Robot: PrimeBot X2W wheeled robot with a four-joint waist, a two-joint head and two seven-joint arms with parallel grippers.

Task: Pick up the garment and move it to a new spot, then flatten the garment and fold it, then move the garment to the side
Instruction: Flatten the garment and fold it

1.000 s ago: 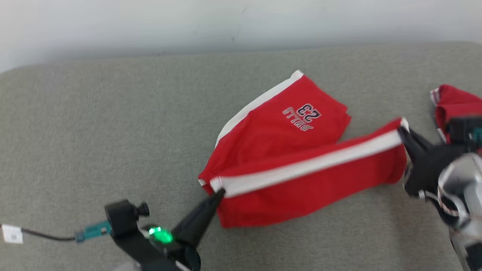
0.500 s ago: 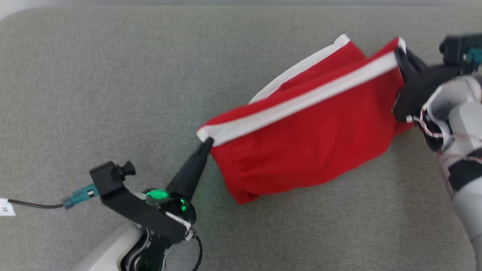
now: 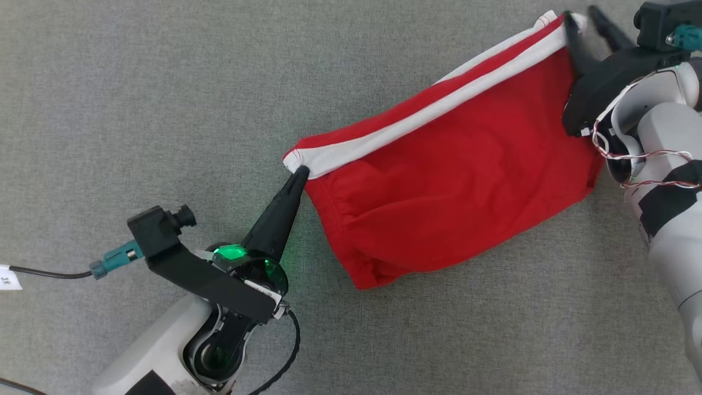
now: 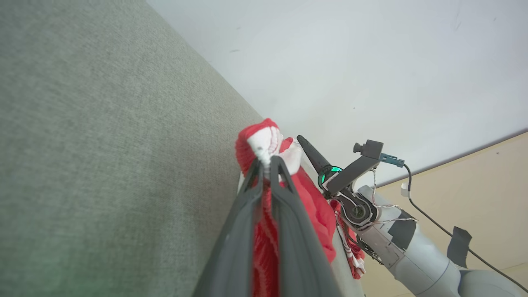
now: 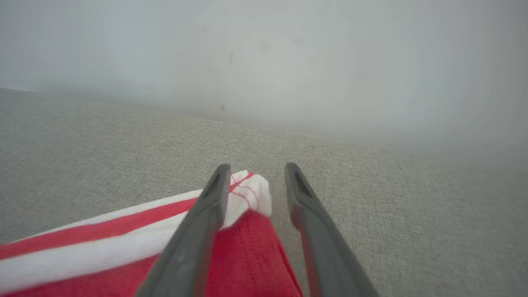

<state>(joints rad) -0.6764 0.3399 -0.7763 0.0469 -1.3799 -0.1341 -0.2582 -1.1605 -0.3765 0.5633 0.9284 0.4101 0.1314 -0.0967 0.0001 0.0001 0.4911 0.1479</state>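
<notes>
The red garment (image 3: 455, 181), shorts with a white side stripe, lies folded in half on the grey fabric surface (image 3: 137, 82). My left gripper (image 3: 300, 174) is shut on the white-striped corner at the garment's left end; in the left wrist view the bunched corner (image 4: 264, 142) sticks out past the gripper (image 4: 266, 163). My right gripper (image 3: 584, 22) stands open at the garment's far right corner. In the right wrist view the white corner (image 5: 253, 194) rests against the left finger, and the gripper (image 5: 255, 169) has its fingers apart.
The grey surface (image 5: 392, 198) stretches wide on all sides of the garment. A pale wall (image 4: 350, 62) rises behind it. A dark cable with a white tag (image 3: 10, 277) trails from my left wrist camera at the left edge.
The head camera has tilted down. Both grippers carried the near half of the garment over the far half, covering the printed leg. The right gripper has opened and let its corner go.
</notes>
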